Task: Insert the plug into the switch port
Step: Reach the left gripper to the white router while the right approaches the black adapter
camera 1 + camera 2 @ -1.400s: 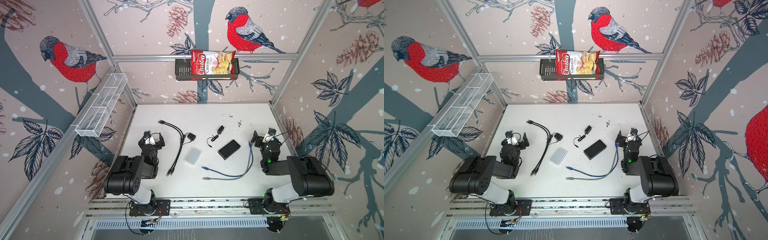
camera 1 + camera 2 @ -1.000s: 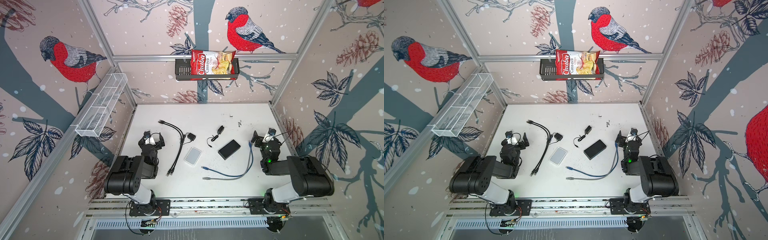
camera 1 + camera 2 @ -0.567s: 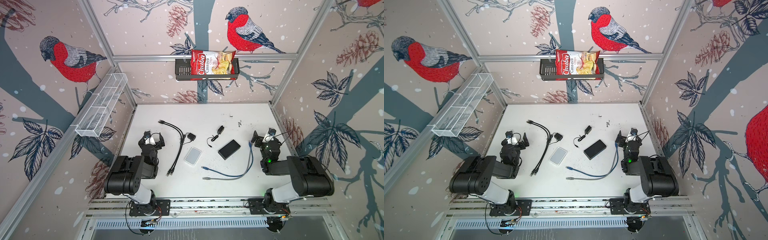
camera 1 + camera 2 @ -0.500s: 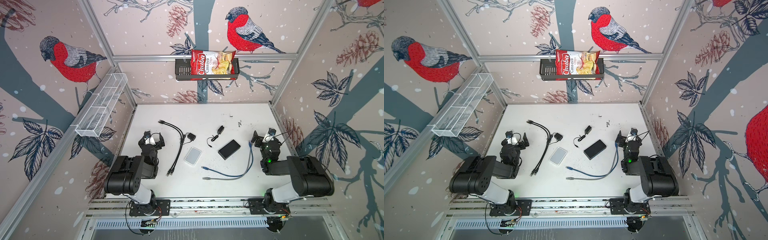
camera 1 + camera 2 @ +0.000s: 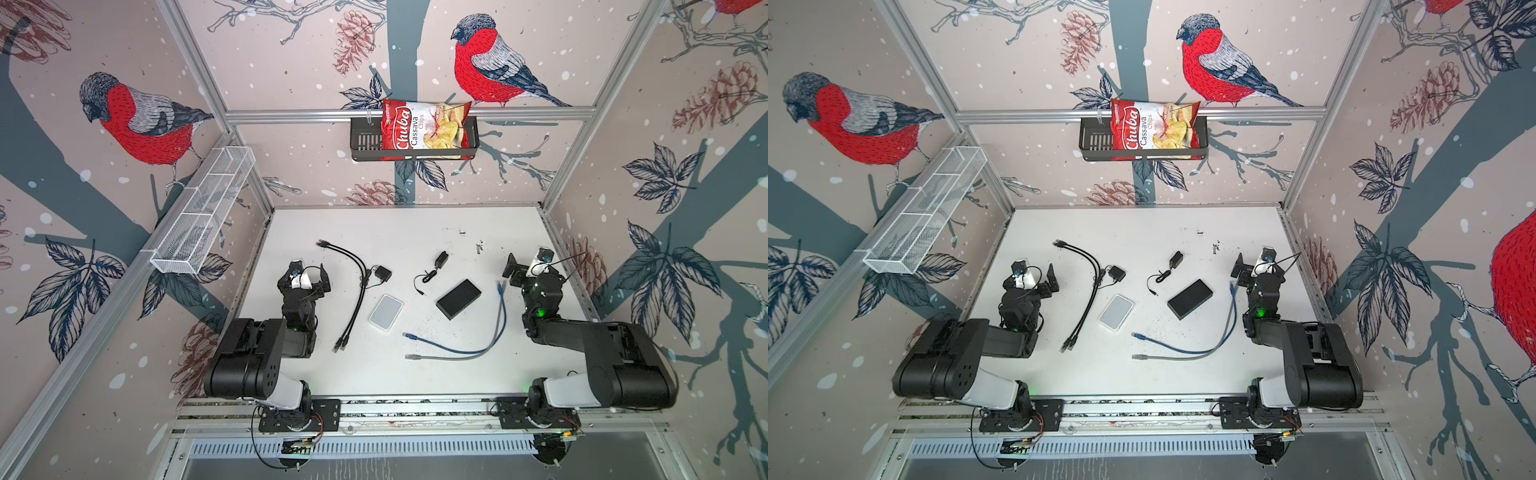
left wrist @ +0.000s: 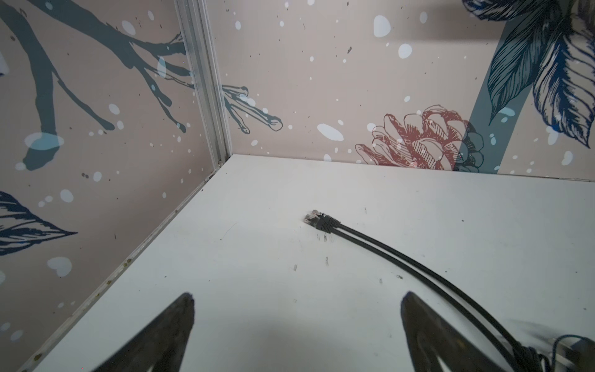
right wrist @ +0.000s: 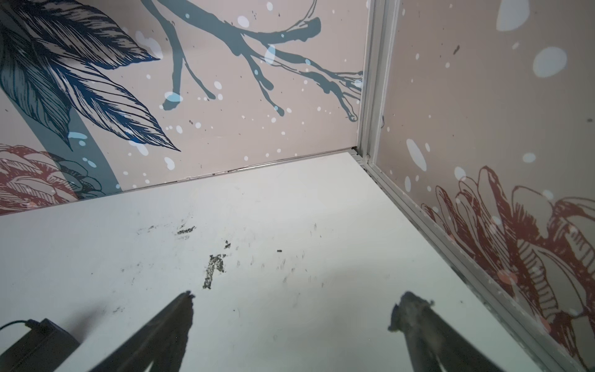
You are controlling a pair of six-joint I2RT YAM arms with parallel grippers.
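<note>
Moving arms: left arm (image 5: 249, 361) and right arm (image 5: 615, 357) both in motion; task just begun.
Switch: likely the black box (image 5: 458, 299), middle of the table (image 5: 374, 228), long side diagonal; ports unseen.
Plug: plug (image 5: 501, 284) of the blue cable (image 5: 432, 341), lying flat just beside the right gripper (image 7: 297, 296), long axis near-to-far, tip pointing away from the robot.
Grippers: right and left gripper (image 6: 297, 299) spread wide, empty.

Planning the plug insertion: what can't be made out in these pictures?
- Ports of the black switch: too small in both top views, port face unseen.
- Clip side of the blue cable plug: too small in both top views.
- The black box with cord, right wrist view: cut off by the frame edge.
</note>
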